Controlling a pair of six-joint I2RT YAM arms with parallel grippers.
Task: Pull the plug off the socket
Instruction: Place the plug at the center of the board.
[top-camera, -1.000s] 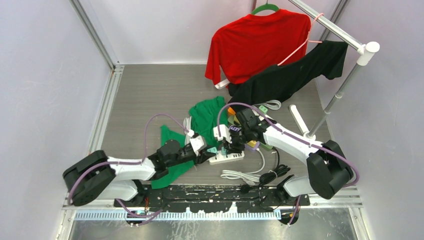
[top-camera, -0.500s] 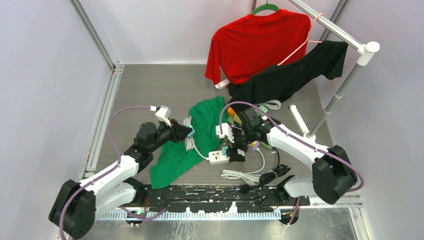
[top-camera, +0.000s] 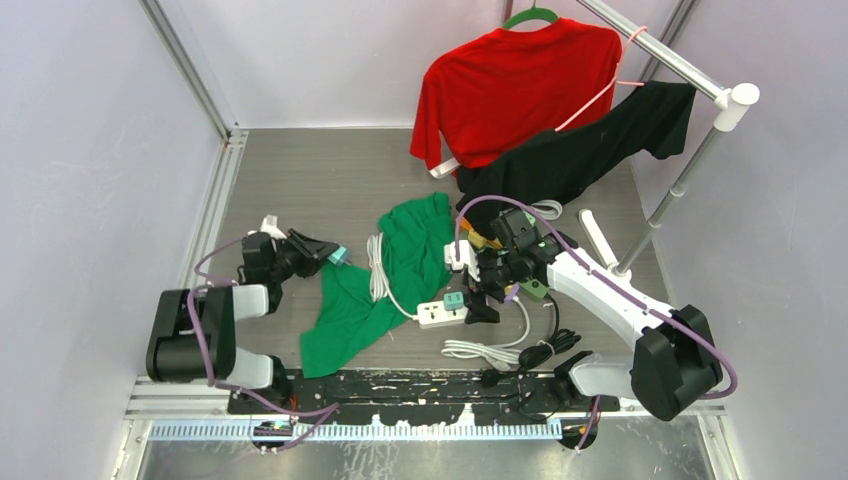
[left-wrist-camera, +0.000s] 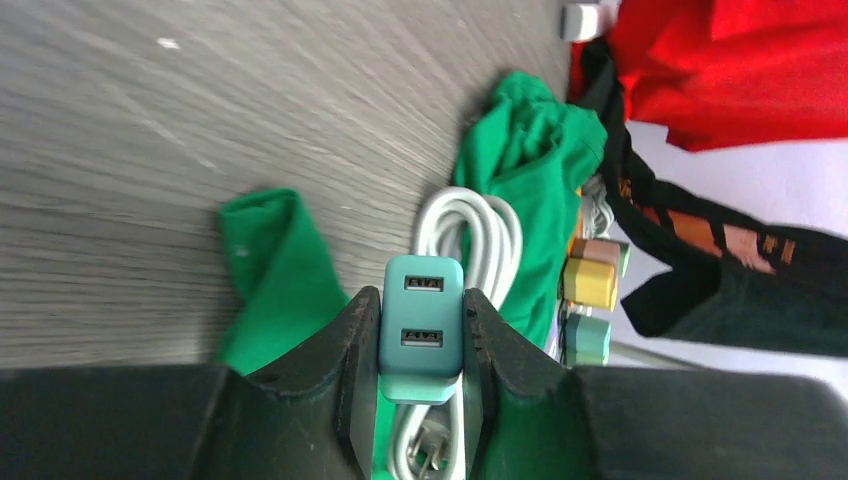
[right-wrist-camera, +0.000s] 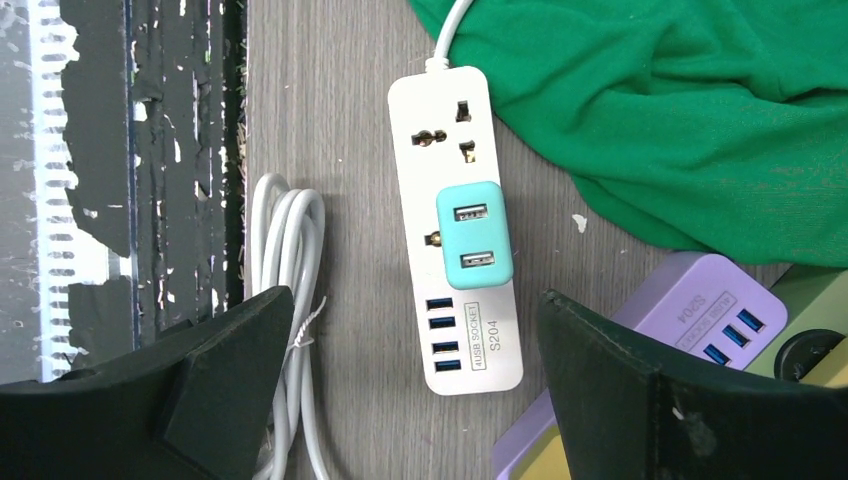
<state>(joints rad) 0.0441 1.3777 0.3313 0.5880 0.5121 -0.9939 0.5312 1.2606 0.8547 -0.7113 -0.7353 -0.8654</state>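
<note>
Teal plug (left-wrist-camera: 423, 350) lies lengthwise along the left gripper (left-wrist-camera: 420, 294), ports facing its camera.

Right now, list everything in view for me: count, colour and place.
power strip: 1, white, on the table below the right claw
plugged adapter: 1, teal, seated in the power strip
loose adapter: 1, teal, between the left claw's fingers
purple strip: 1, purple, beside the power strip
green shirt: 1, green, crumpled on the table
red shirt: 1, red, on a hanger
black shirt: 1, black, hanging
cord coil: 1, white, on the green shirt
cord bundle: 1, white, near front edge
left claw: shut on the loose adapter
right claw: open
</note>
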